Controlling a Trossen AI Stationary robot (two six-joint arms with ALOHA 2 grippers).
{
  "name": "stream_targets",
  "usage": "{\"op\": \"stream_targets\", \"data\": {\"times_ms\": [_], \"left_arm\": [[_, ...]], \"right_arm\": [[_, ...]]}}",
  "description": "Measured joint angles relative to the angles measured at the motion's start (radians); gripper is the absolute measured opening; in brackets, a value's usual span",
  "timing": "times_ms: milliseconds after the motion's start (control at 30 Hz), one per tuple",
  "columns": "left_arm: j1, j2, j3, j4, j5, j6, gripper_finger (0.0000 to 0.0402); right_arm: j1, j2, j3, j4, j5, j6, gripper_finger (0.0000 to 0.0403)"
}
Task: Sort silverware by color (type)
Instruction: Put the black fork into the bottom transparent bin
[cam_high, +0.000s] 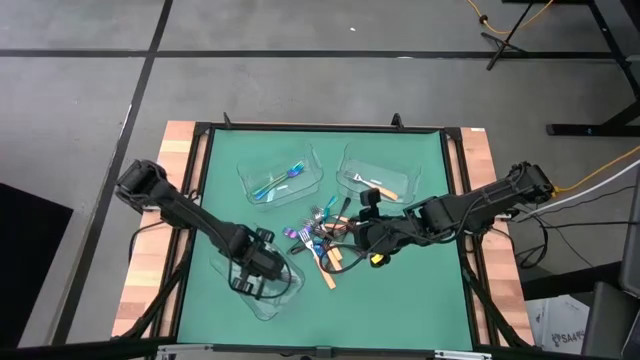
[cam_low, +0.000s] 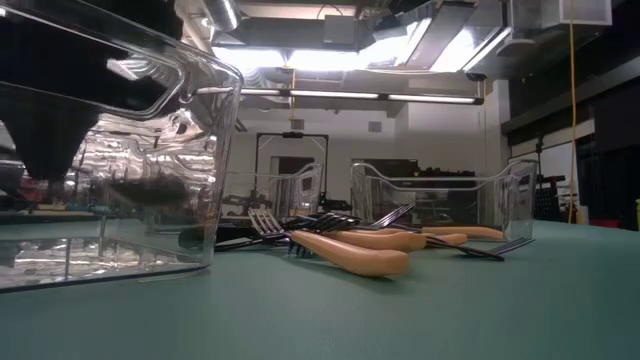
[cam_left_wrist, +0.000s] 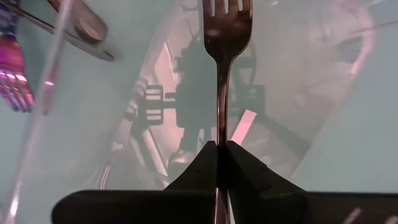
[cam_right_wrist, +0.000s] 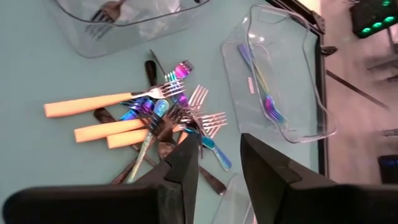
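On the left of the green counter (cam_high: 420, 300), the left claw (cam_high: 262, 277) hangs over the near clear tray (cam_high: 262, 300), its fingers pinched tight on the handle of a dark fork (cam_left_wrist: 226, 37). The left wrist view shows that fork pointing straight out from the fingertips with its tines above the tray's clear floor. I judge the step in hand to be dropping this fork into the tray for the dark kind.

Further right, in the middle of the counter, lies the pile of silverware (cam_high: 325, 240): orange-handled forks (cam_right_wrist: 93, 104), iridescent pieces (cam_right_wrist: 155, 115) and dark ones, crossed over one another. Beyond it stand two more trays, the far left tray (cam_high: 280, 177) holding iridescent pieces and the far right tray (cam_high: 378, 178) holding at least one orange-handled piece.

On the right, the right claw (cam_high: 372, 245) hovers at the pile's edge with its fingers apart and nothing between them.

Risks, as I judge them: the dark fork is held only by a thin handle, so it could swing or slip and land outside the tray if let go off-centre or too high. The light clear tray could be nudged by the left claw. In the pile, the tangled tines mean a grab by the right claw may lift two kinds at once or scatter the rest.
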Motion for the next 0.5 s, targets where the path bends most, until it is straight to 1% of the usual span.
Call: {"op": "stream_targets", "data": {"times_ms": [133, 500], "left_arm": [[0.000, 0.045, 0.000, 0.005, 0.000, 0.000, 0.0016], [0.000, 0.125, 0.000, 0.007, -0.001, 0.000, 0.0018]], "right_arm": [[0.000, 0.000, 0.000, 0.000, -0.021, 0.000, 0.0111], [0.000, 0.000, 0.000, 0.000, -0.021, 0.000, 0.0111]]}}
